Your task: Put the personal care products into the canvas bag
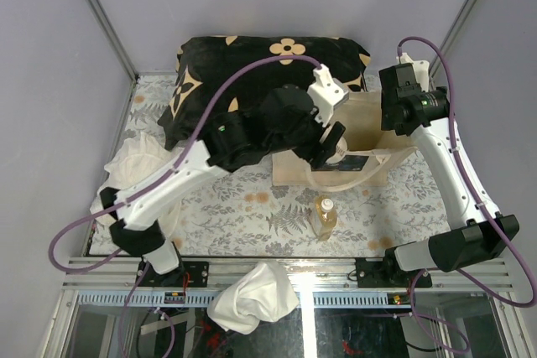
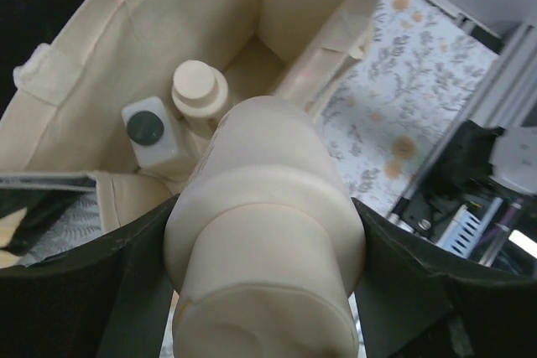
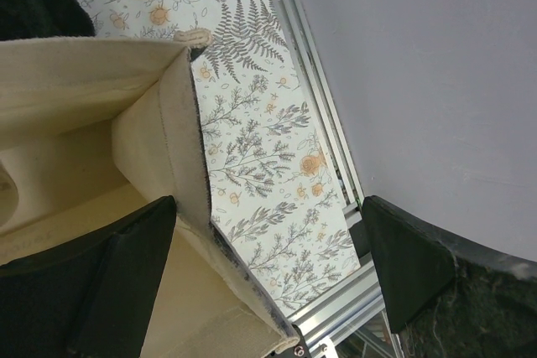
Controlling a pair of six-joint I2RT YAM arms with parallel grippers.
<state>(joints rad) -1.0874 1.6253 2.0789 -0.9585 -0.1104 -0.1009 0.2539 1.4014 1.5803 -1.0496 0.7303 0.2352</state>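
Canvas bag (image 1: 366, 116) stands open mid-table, with a white squarish bottle (image 2: 155, 136) and a cream bottle (image 2: 200, 90) upright inside. The left gripper (image 1: 334, 147) pinches a second cream bottle (image 2: 268, 207) above the bag's mouth. An amber bottle (image 1: 324, 215) stands on the table at the bag's six o'clock. The right gripper (image 3: 268, 270) has its jaws spread, straddling the bag's wall at three o'clock.

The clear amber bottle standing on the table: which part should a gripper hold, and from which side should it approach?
Probably the body of the amber bottle, just under its white cap, coming down from above. It seems to stand upright, apart from the canvas bag, with nothing touching its sides.
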